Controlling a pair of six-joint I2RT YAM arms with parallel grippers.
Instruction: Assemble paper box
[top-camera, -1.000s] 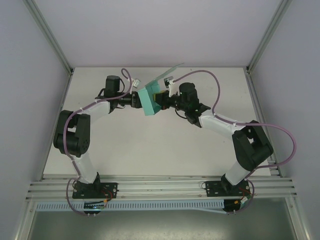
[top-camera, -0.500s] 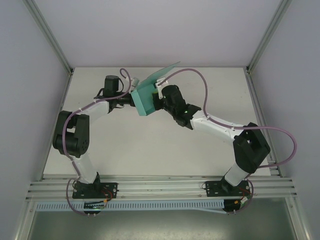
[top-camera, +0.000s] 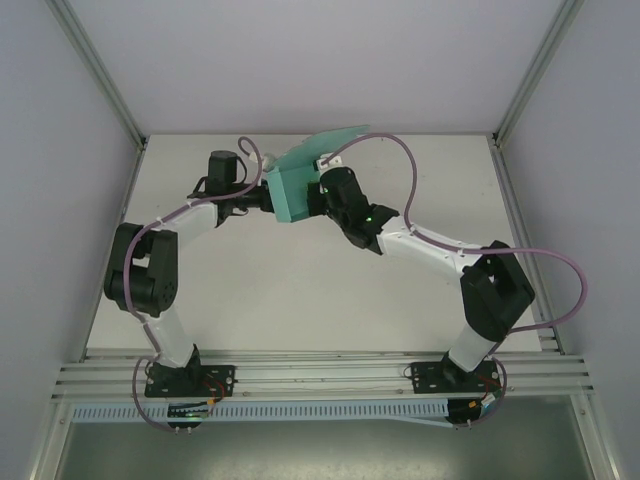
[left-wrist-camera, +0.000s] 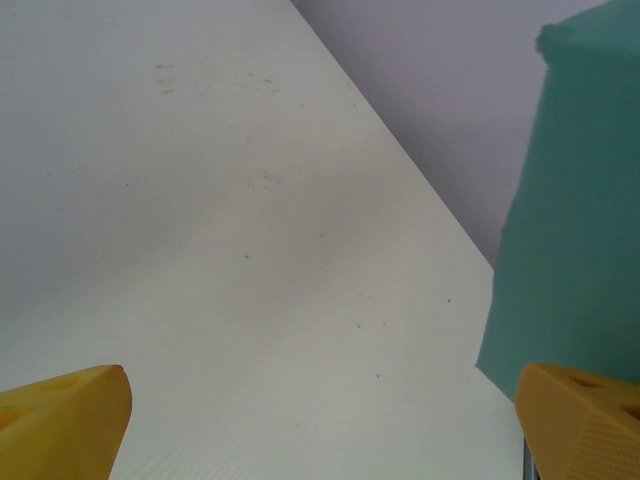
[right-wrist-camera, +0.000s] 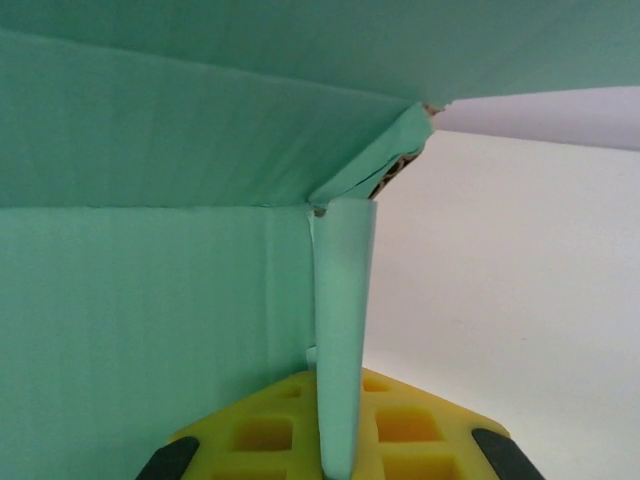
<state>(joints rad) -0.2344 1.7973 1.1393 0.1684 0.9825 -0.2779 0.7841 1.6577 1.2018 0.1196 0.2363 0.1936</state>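
Status: paper box (top-camera: 293, 193) is off the tabletop (top-camera: 300, 300), far-centre, hanging between the two arms.

Right pincer (right-wrist-camera: 340, 440) is clenched on a thin vertical card wall of the box. The wrist view shows that panel pinched edge-on between the yellow pads, with the box interior to its left and a big flap overhead.

Left pincer (left-wrist-camera: 322, 420) is released, fingers wide apart with nothing between them. The teal box wall sits just beside its right finger. Can't tell if they touch.

Progress, my read:
- Body looks folded up into a rectangular shell, walls standing, so the flat-sheet stage is done.
- Lid flap (top-camera: 327, 146) is still open, sticking out toward the far side.
- One corner in the right wrist view shows a small tab not seated cleanly. Hard to say if it's locked.

Left to do, probably: left pincer steadies the body, the lid gets folded over and its tab tucked in. Call it past halfway, with closure outstanding.
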